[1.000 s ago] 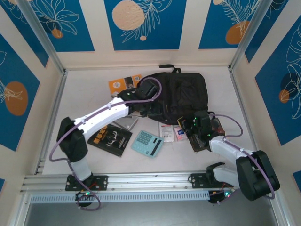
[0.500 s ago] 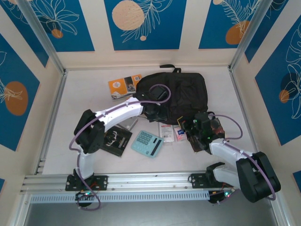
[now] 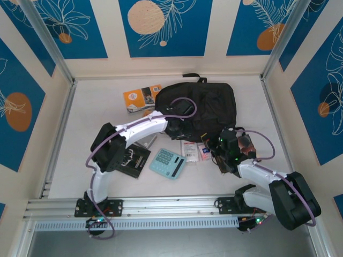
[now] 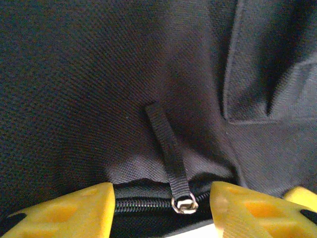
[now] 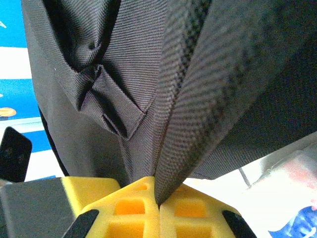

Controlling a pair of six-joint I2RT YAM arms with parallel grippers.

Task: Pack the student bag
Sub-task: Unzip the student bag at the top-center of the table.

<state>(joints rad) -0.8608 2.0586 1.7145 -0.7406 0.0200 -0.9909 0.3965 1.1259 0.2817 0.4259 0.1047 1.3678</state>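
Counter (image 3: 96,107): pale, walled on three sides, with both arm bases at 6 o'clock.

Student bag (image 3: 209,104): black fabric, lying flat on the counter from centre toward 1 o'clock, top loop at its 12 o'clock edge. It is by far the biggest item.

Left gripper (image 3: 179,131): at the bag's 7 o'clock edge. On the left wrist camera (image 4: 161,213) the jaws stand apart. One yellow pad sits on each side of the zipper pull (image 4: 168,153), and neither pad touches it. The pull's strap lies flat on the bag cloth (image 4: 99,74), with the zip line running between the pads.

Right gripper (image 3: 220,138): at the bag's 5 o'clock edge. On the right wrist camera (image 5: 158,206) the jaws are closed, pinching a fold of bag fabric (image 5: 198,99) that rises from between the pads.

Black book (image 3: 128,158): at 8 o'clock from the bag, partly under the left arm.

Orange book (image 3: 142,98): at 10 o'clock, just beside the bag.

Teal calculator (image 3: 167,163): at 7 o'clock from the bag, just beside the black book.

Two small packets (image 3: 189,148): side by side at the bag's 6 o'clock edge, between the calculator and the right gripper.
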